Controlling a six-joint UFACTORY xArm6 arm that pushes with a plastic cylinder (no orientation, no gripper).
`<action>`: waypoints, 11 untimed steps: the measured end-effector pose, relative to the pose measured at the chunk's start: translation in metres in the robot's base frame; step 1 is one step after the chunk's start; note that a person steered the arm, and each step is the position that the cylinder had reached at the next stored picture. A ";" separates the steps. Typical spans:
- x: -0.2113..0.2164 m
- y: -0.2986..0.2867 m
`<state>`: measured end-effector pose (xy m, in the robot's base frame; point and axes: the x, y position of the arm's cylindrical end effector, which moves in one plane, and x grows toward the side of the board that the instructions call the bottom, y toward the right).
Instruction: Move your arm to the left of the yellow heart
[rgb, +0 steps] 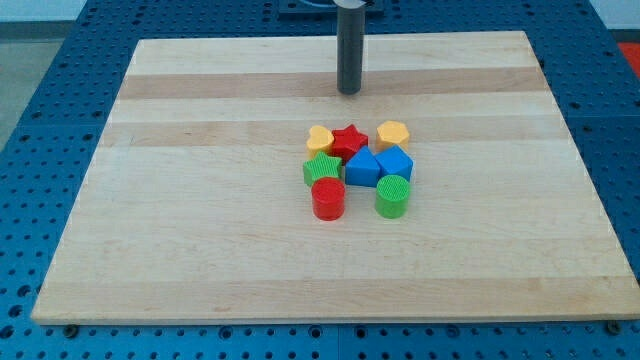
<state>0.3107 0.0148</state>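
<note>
The yellow heart (320, 138) lies at the upper left of a tight cluster of blocks in the middle of the wooden board (200, 230). A red star (350, 141) touches its right side and a green star (322, 168) sits just below it. My tip (349, 91) rests on the board toward the view's top, above the cluster. It is up and a little to the right of the yellow heart and touches no block.
The cluster also holds a yellow hexagon (393, 134), a blue triangle (362, 168), a blue cube (396, 162), a red cylinder (328, 199) and a green cylinder (392, 196). A blue perforated surface (40, 150) surrounds the board.
</note>
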 end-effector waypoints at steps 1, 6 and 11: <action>0.015 -0.021; 0.070 -0.072; 0.123 -0.072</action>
